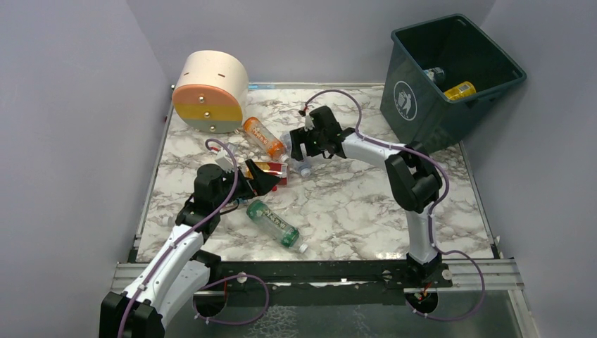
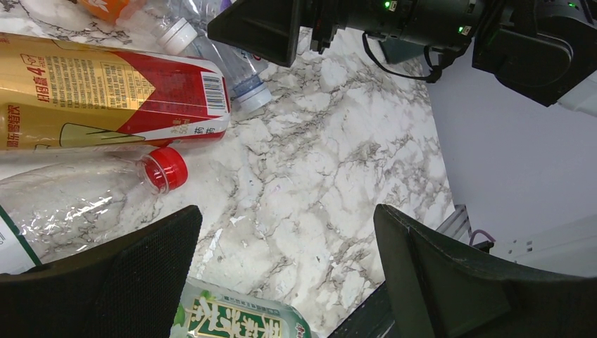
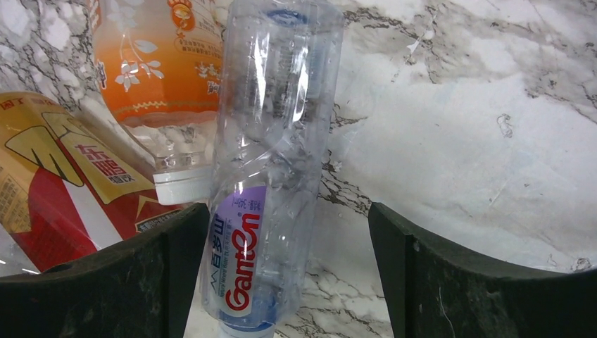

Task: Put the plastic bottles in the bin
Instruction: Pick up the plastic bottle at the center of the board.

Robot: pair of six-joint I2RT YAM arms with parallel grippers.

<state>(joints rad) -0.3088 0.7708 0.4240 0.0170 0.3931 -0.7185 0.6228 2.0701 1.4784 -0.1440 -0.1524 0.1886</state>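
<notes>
The dark teal bin (image 1: 422, 105) stands tilted at the back right with a yellow bottle (image 1: 459, 90) and another bottle (image 1: 434, 73) inside. My right gripper (image 1: 304, 144) is open and straddles a clear bottle (image 3: 271, 141) with a purple and red label, which lies against its left finger (image 3: 105, 289). An orange bottle (image 1: 264, 137) and a red and gold bottle (image 1: 273, 171) lie beside it. My left gripper (image 1: 264, 179) is open and empty over bare marble (image 2: 288, 267). A green-labelled bottle (image 1: 277, 224) lies just below it, and a clear bottle with a red cap (image 2: 84, 204) lies left of it.
A cream cylinder with an orange and yellow face (image 1: 210, 91) stands at the back left. Grey walls close in the table on three sides. A metal rail (image 1: 317, 271) runs along the near edge. The two grippers are close together at mid-table.
</notes>
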